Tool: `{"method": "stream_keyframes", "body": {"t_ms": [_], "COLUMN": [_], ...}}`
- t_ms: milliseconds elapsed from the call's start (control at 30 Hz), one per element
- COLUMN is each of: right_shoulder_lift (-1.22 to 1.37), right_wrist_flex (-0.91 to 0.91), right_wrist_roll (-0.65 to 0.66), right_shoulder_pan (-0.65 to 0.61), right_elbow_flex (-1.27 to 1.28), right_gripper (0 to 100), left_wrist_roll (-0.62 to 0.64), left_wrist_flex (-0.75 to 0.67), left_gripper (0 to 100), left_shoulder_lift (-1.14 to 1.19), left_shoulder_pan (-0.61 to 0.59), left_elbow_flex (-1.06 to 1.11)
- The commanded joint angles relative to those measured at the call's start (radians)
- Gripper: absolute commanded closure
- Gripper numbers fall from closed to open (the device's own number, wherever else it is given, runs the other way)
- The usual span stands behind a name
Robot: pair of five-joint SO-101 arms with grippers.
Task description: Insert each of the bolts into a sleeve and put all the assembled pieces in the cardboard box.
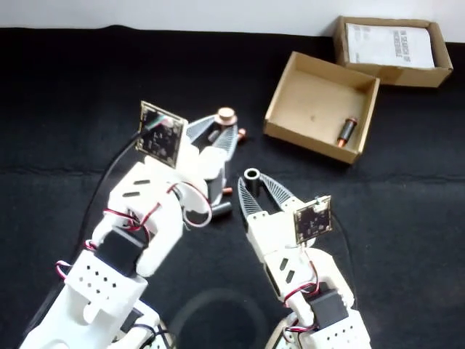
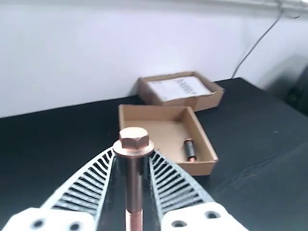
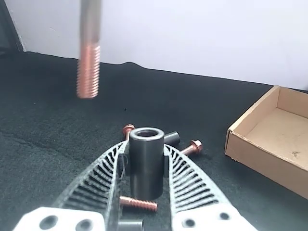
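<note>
My left gripper (image 1: 220, 133) is shut on a copper bolt (image 1: 226, 115), held upright with its hex head (image 2: 133, 140) above the fingertips. Its threaded end (image 3: 88, 67) hangs in the air, off to one side of a dark sleeve (image 3: 146, 162) and higher than it. My right gripper (image 1: 252, 179) is shut on that sleeve (image 1: 252, 175), which stands upright with its bore open upward. The open cardboard box (image 1: 312, 102) lies to the back right and holds one assembled piece (image 1: 347, 131). Loose bolts (image 3: 138, 203) (image 3: 191, 147) and a spare sleeve (image 3: 171, 138) lie on the black cloth.
A second cardboard box (image 1: 392, 51) holding a printed sheet sits behind the first, at the table's back right. Another loose bolt (image 1: 227, 190) and a sleeve (image 1: 220, 211) lie between the two arms. A white wall rises behind the table.
</note>
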Motion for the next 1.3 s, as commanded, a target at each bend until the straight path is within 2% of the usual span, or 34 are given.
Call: {"method": "stream_keyframes", "body": {"t_ms": [0, 100, 433, 800, 933, 1033, 1267], "right_shoulder_lift": [-0.016, -0.018, -0.018, -0.022, -0.022, -0.022, -0.018], "right_wrist_flex": [-0.025, -0.024, -0.024, -0.025, -0.027, -0.027, -0.024], "right_wrist_roll": [-0.008, -0.008, -0.008, -0.008, -0.008, -0.008, -0.008], "right_shoulder_pan": [-0.005, -0.004, -0.001, 0.001, 0.001, 0.001, 0.002], "right_elbow_flex": [0.122, 0.122, 0.122, 0.122, 0.122, 0.122, 0.122], "right_gripper": [99.1, 99.1, 99.1, 99.1, 99.1, 99.1, 99.1], "left_wrist_roll": [-0.002, -0.002, 0.005, 0.008, 0.101, 0.147, 0.127], "left_wrist_flex": [-0.078, -0.100, -0.201, -0.199, -0.199, -0.198, -0.199], "left_gripper": [99, 99, 99, 99, 99, 99, 99], "left_shoulder_lift": [-0.018, 0.010, 0.177, 0.194, 0.193, 0.193, 0.193], "left_shoulder_pan": [0.085, 0.122, 0.125, 0.127, 0.142, 0.145, 0.114], "left_elbow_flex": [-0.005, -0.005, -0.008, 0.064, 0.105, 0.101, 0.013]}}
